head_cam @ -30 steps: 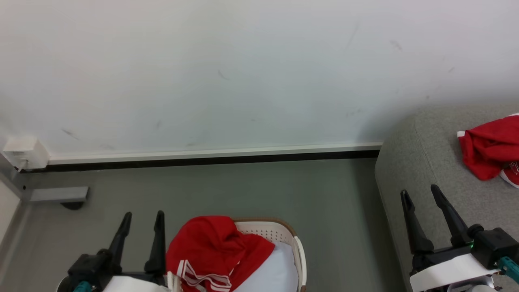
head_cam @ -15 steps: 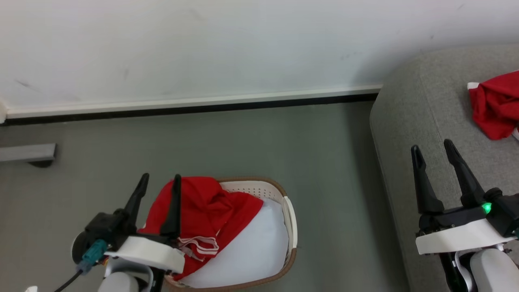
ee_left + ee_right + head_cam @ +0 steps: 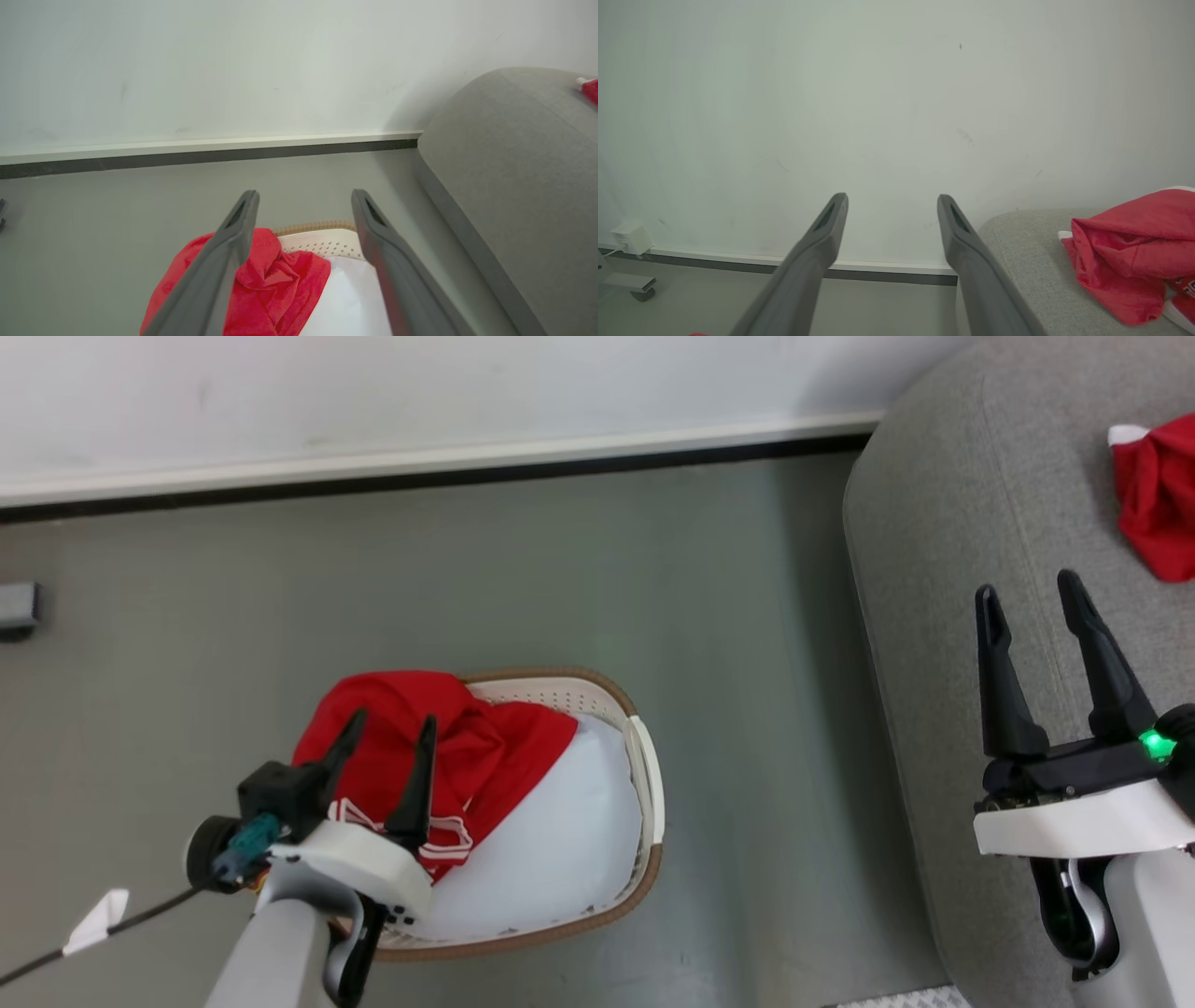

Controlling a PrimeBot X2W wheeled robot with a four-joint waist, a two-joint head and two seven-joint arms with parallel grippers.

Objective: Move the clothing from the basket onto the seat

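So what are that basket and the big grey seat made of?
The basket looks like matte cream plastic: rigid walls punched with small holes, with a brown, woven-looking rim. The seat seems upholstered in grey woven fabric, matte with a fine speckled grain, over rounded padding.

No legible text or numbers.

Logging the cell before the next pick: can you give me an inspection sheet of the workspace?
Surface: grey floor; basket stands on it beside the grey seat.
Job's things: striped red garment draped over the basket's left rim; second red garment lies on the seat.
Clutter: white pad inside the basket.
Grippers: left gripper open, above the striped red garment; right gripper open, over the seat.
Cables: black cable with a white tag at the left wrist.
Surroundings: white wall.
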